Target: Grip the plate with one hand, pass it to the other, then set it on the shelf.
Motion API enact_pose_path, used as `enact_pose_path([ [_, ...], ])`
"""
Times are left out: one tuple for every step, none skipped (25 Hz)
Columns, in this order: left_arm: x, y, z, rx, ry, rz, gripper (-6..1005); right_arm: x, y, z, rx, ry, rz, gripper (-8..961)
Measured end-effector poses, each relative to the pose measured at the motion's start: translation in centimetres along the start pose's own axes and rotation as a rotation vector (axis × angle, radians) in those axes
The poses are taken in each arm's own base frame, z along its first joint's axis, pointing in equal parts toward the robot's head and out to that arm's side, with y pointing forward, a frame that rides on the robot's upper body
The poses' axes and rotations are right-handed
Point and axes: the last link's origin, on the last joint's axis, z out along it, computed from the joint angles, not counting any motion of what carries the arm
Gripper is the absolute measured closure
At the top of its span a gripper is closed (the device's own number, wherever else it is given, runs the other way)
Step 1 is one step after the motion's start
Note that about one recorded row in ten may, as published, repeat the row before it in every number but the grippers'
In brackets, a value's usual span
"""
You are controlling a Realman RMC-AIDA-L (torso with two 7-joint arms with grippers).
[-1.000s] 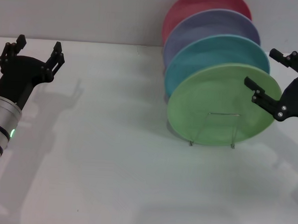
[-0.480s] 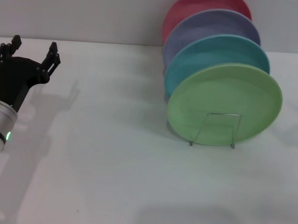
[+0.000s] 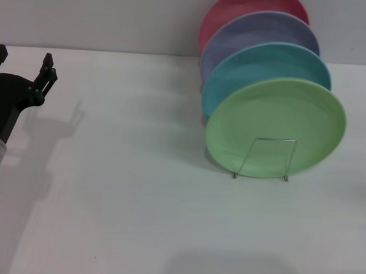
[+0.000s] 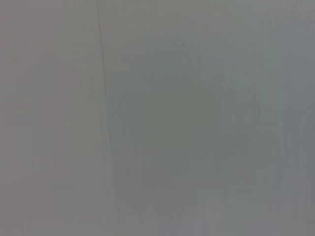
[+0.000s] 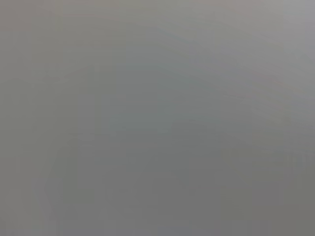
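The light-green plate [image 3: 276,123] stands on edge in the silver wire shelf [image 3: 265,158] at the right of the head view, foremost in a row of plates. My left gripper [image 3: 22,58] is at the far left edge, open and empty, far from the plate. Its cuff shows a green light. My right gripper is out of view. Both wrist views show only plain grey.
Behind the green plate stand a turquoise plate [image 3: 260,61], a lavender plate [image 3: 250,33] and a red plate [image 3: 239,5], all on edge. The white table [image 3: 136,202] stretches in front and to the left. A grey wall is behind.
My right gripper, beside the green plate's right rim one second ago, has left the view. My left gripper has drawn back to the left. The plate stays in the shelf.
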Motion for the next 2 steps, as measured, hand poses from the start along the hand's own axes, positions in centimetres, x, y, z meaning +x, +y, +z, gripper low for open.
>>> enact_pose_path([
  [0.0, 0.0, 0.0, 0.0, 0.0, 0.0, 170, 0.0, 0.0, 0.0, 0.0, 0.0, 0.0, 175],
  [-0.07, -0.14, 0.01, 0.0, 0.007, 0.01, 170, 0.56, -0.19, -0.2, 0.015, 0.039, 0.014, 176],
])
